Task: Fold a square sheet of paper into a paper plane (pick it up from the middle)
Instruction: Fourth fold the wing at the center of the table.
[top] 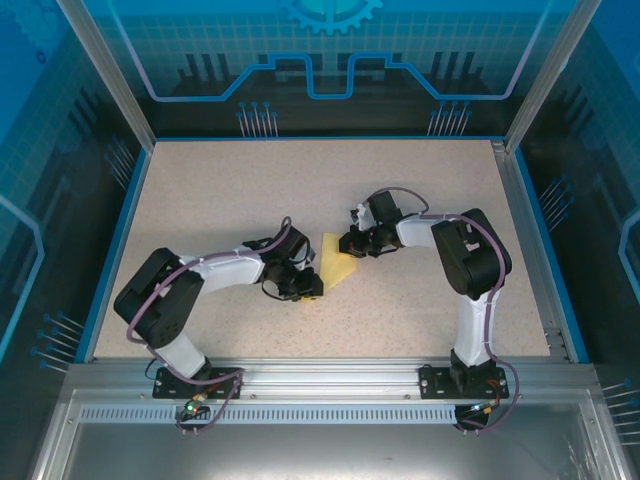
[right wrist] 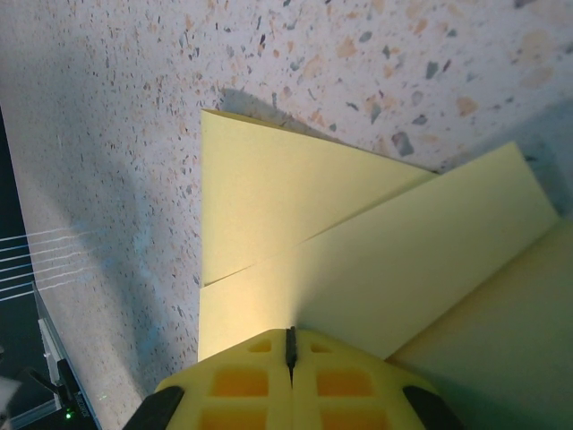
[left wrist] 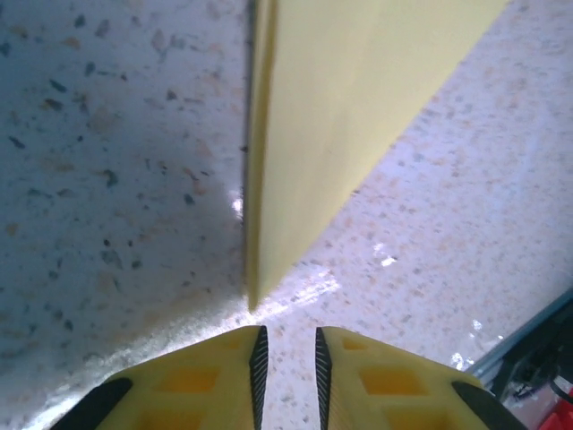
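The pale-yellow sheet of paper (top: 338, 262) lies folded into a pointed shape at the middle of the table, between my two grippers. In the left wrist view a narrow folded tip of the paper (left wrist: 340, 107) ends just ahead of my left gripper (left wrist: 286, 345). That gripper's jaws stand slightly open with only bare table between them. My left gripper (top: 310, 285) sits at the paper's near left corner. My right gripper (right wrist: 290, 333) is shut, its tips resting down on overlapping layers of the paper (right wrist: 295, 224). From above, the right gripper (top: 345, 243) is at the paper's far edge.
The speckled beige table (top: 250, 190) is bounded by blue rims and metal frame posts. An aluminium rail (top: 320, 375) with both arm bases runs along the near edge. Open tabletop stretches left, right and behind the paper.
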Motion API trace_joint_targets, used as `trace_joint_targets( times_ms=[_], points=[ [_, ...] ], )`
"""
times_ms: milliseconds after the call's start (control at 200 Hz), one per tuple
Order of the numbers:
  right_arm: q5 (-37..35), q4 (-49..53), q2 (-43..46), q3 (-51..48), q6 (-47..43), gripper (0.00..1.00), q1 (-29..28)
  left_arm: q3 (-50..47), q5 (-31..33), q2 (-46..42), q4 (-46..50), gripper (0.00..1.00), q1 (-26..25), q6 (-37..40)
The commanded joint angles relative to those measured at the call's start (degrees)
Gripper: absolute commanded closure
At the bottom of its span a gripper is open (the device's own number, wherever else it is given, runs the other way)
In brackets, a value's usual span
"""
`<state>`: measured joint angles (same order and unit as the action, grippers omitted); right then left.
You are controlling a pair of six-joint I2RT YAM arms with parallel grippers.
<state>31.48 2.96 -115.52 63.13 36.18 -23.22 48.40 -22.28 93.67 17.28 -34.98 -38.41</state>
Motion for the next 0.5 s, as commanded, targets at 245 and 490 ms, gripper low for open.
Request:
trace_joint_targets(
  times_ms=[245,490],
  points=[
    [-5.31,6.13,-1.91,-0.03,0.20,0.95,-1.21,10.49,-0.02,5.40,-2.92,0.72,2.19,-1.02],
    [-3.54,6.75,-0.10,1.00,0.21,0.94,-1.19,12.61,1.20,13.39,-2.13,0.87,1.96,-1.09]
  ],
)
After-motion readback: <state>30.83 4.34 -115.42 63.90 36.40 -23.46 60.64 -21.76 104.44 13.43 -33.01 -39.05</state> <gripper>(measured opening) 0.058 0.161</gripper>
